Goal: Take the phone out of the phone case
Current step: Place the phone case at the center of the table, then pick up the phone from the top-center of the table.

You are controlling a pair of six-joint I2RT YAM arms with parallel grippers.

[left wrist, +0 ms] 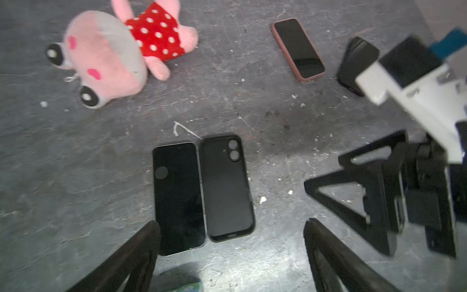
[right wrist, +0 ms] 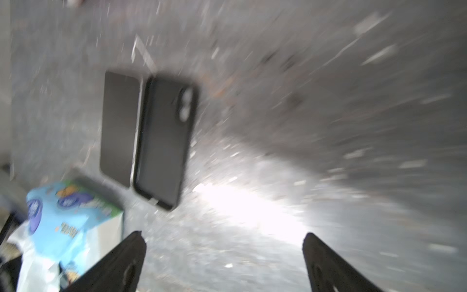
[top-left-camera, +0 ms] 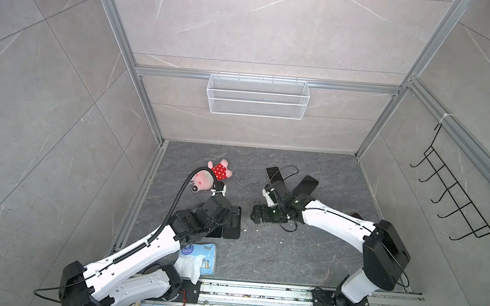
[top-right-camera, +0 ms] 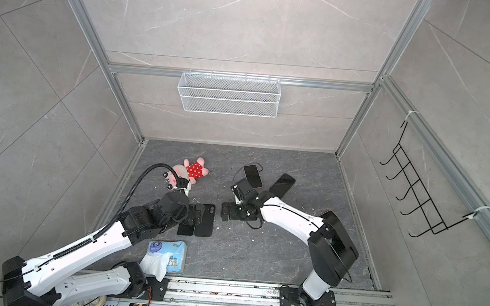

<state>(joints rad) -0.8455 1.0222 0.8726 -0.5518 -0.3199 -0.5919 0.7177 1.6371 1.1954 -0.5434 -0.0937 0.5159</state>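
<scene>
I see the black phone (left wrist: 178,197) lying flat on the grey floor (left wrist: 252,106), left of centre, dark glossy face up and out of its case. The black phone case (left wrist: 226,187) lies just beside it on the right. It is empty, hollow side up, with floor showing through its two camera holes.

My left gripper (left wrist: 231,223) hovers above the pair, jaws wide, holding nothing. One finger (left wrist: 136,250) just overlaps the phone's left edge. My right gripper (right wrist: 223,236) sits to the right of the case, also spread wide and empty.

The right wrist view is badly smeared, so edges there are soft. In both top views the left gripper hides the far end of the phone.
</scene>
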